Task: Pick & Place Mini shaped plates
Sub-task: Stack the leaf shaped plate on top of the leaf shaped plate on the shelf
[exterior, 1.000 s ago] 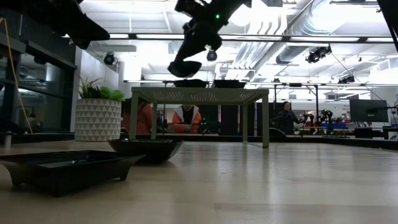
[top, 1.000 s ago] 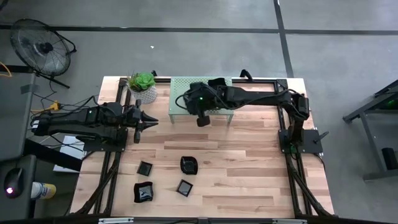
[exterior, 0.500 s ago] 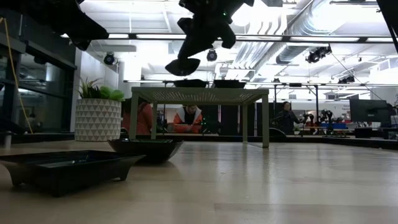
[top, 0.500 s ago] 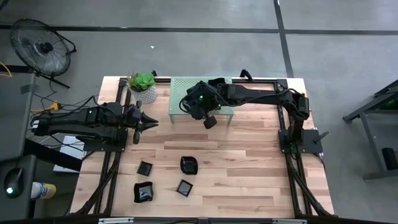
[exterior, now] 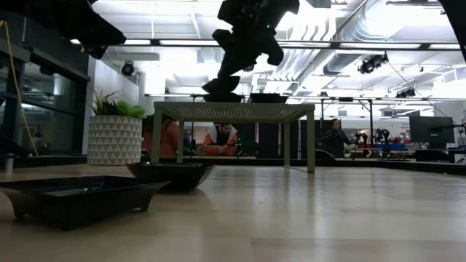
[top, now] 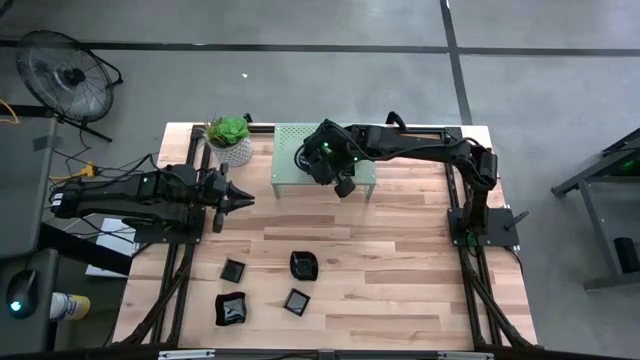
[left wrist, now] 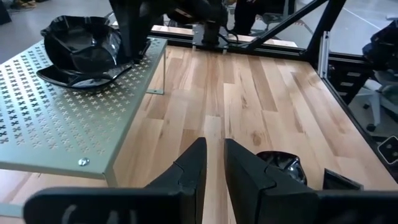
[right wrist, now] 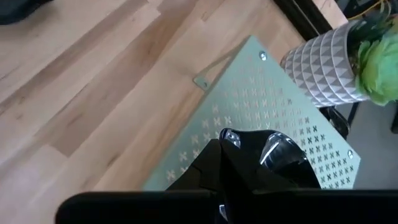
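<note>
My right gripper (exterior: 227,76) is shut on a wavy glossy black mini shaped plate (exterior: 221,86) over the green perforated stand (top: 290,140). The held plate (left wrist: 79,36) rests on or just above a flatter black plate (left wrist: 65,74) lying on the stand; contact is unclear. In the right wrist view the fingertips show in front of the held plate (right wrist: 273,152). A further plate (exterior: 268,97) sits on the stand. Several more plates (top: 304,265) lie on the near left of the table. My left gripper (top: 243,198) waits at the left, fingers almost together and holding nothing.
A green plant in a white patterned pot (top: 230,140) stands just left of the stand. Black frame rails (top: 470,250) run along both table sides. People sit in the room beyond (exterior: 218,140). A fan (top: 68,78) is on the floor, off the table.
The right gripper has moved its plate a little sideways over the stand and lowered it slightly towards the plate lying there. The left arm has not moved.
</note>
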`<state>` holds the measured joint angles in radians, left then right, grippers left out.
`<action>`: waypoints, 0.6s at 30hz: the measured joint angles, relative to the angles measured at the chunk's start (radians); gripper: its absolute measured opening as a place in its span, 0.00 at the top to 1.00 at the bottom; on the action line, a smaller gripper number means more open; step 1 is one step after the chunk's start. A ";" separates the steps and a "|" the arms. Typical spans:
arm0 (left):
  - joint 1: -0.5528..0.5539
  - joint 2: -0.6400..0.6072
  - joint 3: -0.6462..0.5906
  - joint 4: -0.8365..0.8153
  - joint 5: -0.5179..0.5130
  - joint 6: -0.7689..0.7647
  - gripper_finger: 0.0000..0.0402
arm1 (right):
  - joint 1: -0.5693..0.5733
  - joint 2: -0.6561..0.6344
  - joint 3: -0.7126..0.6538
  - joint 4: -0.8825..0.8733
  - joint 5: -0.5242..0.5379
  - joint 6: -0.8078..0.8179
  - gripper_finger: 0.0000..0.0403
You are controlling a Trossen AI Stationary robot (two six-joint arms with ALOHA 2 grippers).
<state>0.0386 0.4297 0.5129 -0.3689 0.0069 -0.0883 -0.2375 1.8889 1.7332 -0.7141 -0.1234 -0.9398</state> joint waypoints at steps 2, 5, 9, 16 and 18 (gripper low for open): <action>0.000 0.000 0.000 0.000 0.004 0.000 0.87 | -0.002 0.000 0.000 0.001 -0.012 -0.007 1.00; 0.000 0.000 0.000 0.001 0.004 0.000 0.87 | -0.004 0.000 0.000 -0.001 -0.037 -0.009 1.00; 0.000 0.000 0.000 0.001 0.004 -0.013 0.87 | -0.006 0.000 0.000 -0.005 -0.041 -0.012 1.00; 0.000 0.000 0.000 0.001 0.003 -0.022 0.87 | -0.006 0.000 -0.001 -0.035 -0.042 -0.012 1.00; 0.000 0.000 0.000 0.002 0.002 -0.021 0.87 | -0.007 0.000 -0.001 -0.033 -0.043 -0.012 1.00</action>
<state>0.0387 0.4297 0.5129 -0.3672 0.0093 -0.1093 -0.2449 1.8889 1.7321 -0.7468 -0.1665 -0.9518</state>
